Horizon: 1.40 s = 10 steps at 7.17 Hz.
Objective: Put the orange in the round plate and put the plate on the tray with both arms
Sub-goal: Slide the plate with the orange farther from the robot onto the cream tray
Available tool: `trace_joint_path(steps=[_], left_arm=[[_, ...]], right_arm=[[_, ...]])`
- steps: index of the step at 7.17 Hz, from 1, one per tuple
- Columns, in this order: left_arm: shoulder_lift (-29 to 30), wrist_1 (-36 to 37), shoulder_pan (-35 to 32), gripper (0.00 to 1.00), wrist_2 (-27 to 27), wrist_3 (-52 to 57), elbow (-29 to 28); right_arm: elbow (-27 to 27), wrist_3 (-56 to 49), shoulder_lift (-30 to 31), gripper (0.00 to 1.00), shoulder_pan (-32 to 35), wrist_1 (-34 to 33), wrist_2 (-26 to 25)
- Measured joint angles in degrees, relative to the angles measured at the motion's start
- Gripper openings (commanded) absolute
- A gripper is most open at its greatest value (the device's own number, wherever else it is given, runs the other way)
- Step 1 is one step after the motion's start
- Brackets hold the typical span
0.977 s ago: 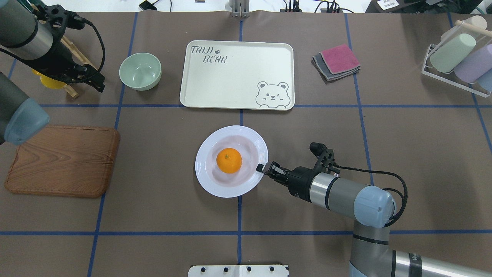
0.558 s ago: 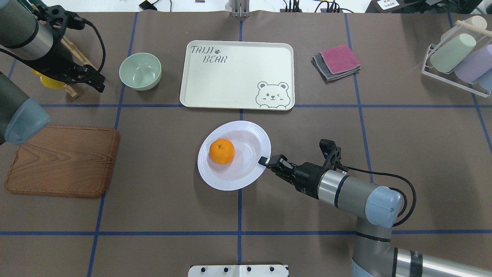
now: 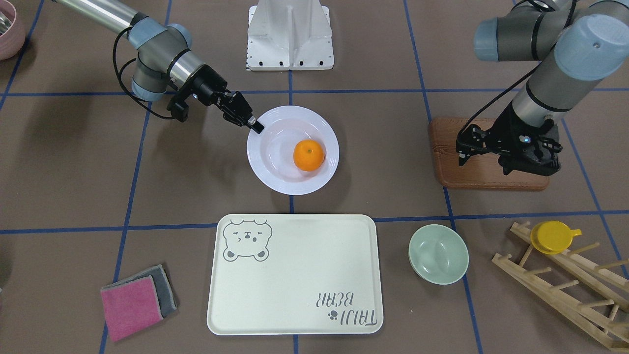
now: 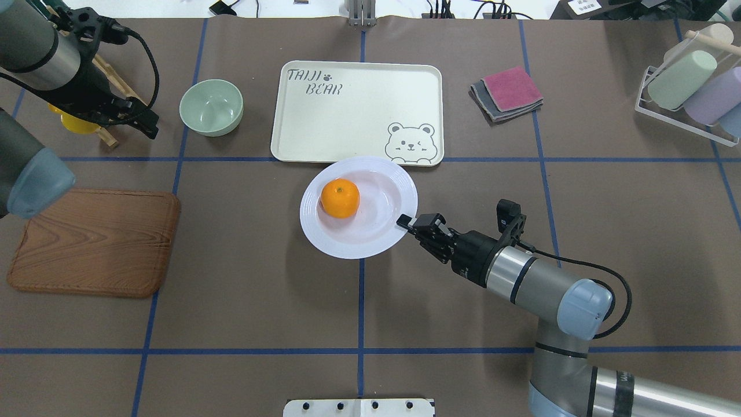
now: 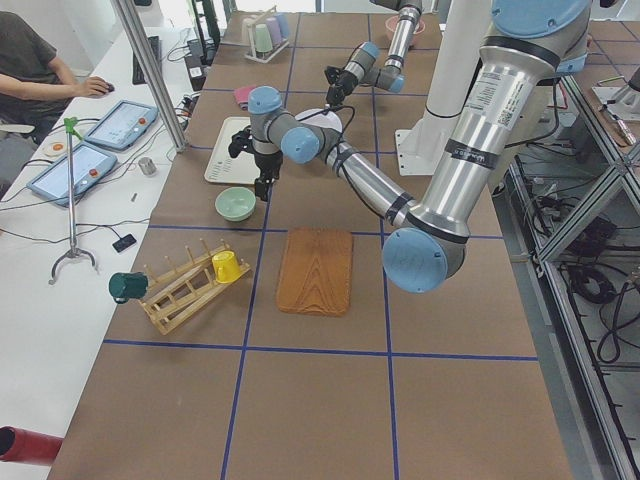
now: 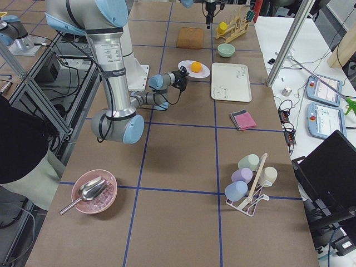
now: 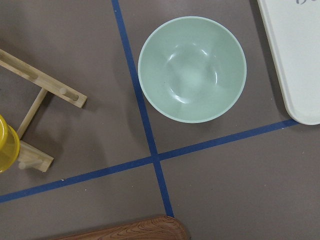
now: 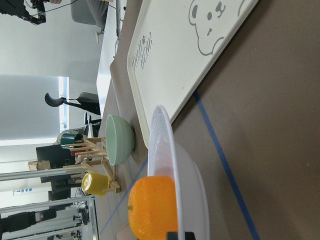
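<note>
The orange (image 4: 340, 198) lies in the left part of the white round plate (image 4: 370, 234). My right gripper (image 4: 405, 221) is shut on the plate's right rim and holds it slightly tilted above the table. In the overhead view the plate's far edge overlaps the near edge of the cream tray (image 4: 347, 121). The front view shows the orange (image 3: 308, 155), the plate (image 3: 275, 147) and the right gripper (image 3: 255, 127), with a gap of table before the tray (image 3: 295, 275). My left gripper (image 4: 153, 126) hangs open and empty to the left of the green bowl, near the wooden board's far end.
A pale-green bowl (image 4: 211, 107) sits left of the tray. A brown wooden board (image 4: 92, 242) lies at the near left. Folded cloths (image 4: 507, 92) lie right of the tray, with a cup rack (image 4: 689, 87) beyond. A yellow cup (image 3: 553, 236) hangs on a wooden rack.
The right gripper has carried the plate away from the robot, toward the tray. The orange rolled from the plate's centre to its left side. The left arm stayed still.
</note>
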State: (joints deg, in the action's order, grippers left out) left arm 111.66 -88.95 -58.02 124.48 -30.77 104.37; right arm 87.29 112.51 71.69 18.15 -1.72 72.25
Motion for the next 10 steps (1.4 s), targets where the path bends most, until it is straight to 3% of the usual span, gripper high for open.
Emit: trace_joint_path(steps=[3,5,10], left_arm=[[0.0,0.0,0.0,0.99,0.0,-2.7,0.8],[0.1,0.0,0.1,0.99,0.0,-3.0,1.0],[0.1,0.0,0.1,0.99,-0.1,-3.1,1.0]], right_arm=[[-11.9,3.1,-9.2,0.00,5.7,-0.7,-2.9],[-17.6,7.6,-15.3,0.00,9.4,-6.0,-3.7],[-23.7,16.2,-22.3,0.00,11.2,-15.7,-6.1]])
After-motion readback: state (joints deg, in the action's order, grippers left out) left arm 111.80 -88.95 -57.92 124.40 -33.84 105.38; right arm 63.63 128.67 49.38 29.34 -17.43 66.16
